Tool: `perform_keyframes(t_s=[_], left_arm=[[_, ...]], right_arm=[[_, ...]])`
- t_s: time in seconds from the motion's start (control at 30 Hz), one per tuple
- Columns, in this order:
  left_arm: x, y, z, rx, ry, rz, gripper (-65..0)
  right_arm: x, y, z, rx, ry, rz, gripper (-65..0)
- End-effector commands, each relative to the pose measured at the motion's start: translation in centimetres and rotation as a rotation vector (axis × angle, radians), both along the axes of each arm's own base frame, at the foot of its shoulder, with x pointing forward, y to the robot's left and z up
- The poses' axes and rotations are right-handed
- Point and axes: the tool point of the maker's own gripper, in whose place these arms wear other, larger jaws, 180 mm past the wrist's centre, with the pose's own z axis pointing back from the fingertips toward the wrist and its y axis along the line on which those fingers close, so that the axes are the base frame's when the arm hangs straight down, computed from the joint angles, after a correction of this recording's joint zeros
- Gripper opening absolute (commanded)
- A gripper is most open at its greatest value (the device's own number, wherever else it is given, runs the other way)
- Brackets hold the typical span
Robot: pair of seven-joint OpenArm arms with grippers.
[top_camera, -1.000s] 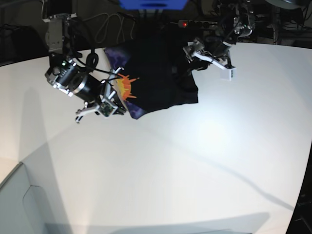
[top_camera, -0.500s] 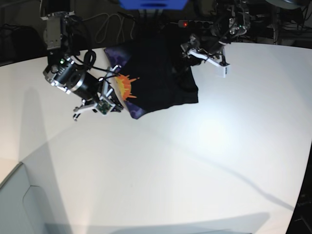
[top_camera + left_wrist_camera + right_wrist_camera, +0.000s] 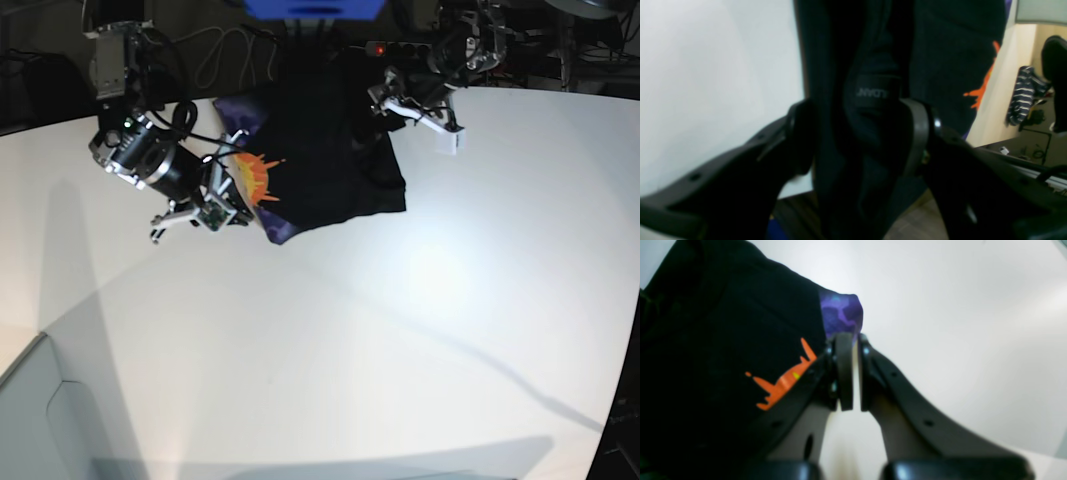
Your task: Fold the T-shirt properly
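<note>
A broad white tabletop (image 3: 400, 330) fills the base view, with dark clutter, cables and a power strip (image 3: 405, 47) behind its far edge. The black T-shirt (image 3: 325, 150) lies bunched at that far edge, an orange sun print and a purple patch showing on its near left side. The left end effector (image 3: 860, 133) straddles a dark collar fold, jaws apart. The right end effector (image 3: 851, 370) is closed and empty above the shirt's edge near the purple print.
</note>
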Motion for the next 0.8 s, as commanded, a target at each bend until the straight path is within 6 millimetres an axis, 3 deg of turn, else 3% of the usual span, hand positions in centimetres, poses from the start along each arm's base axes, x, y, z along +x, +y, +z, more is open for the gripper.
perform_keyframes(t_s=[0.0, 0.23, 0.53, 0.63, 0.77], left_arm=[[-0.6, 0.0, -0.3, 0.015, 0.024, -0.012, -31.6], [0.3, 0.0, 0.0, 0.015, 0.004, -0.012, -65.0], [3.1, 0.8, 0.8, 0.054, -0.056, -0.050, -65.0], [4.5, -0.3, 1.2, 0.113, -0.102, -0.167, -65.0], [6.0, -3.4, 1.9, 0.201, -0.190, -0.402, -65.0]], right_arm=[[0.5, -0.2, 1.3, 0.024, -0.041, -0.006, -64.8], [1.3, -2.6, 1.6, 0.013, -0.057, -0.079, -64.9], [1.6, -7.3, 1.6, -0.023, -0.061, -0.209, -64.9], [1.4, -9.7, 1.6, -0.040, -0.060, -0.277, -64.9], [1.3, -13.5, 2.2, -0.069, -0.077, -0.385, -64.9]])
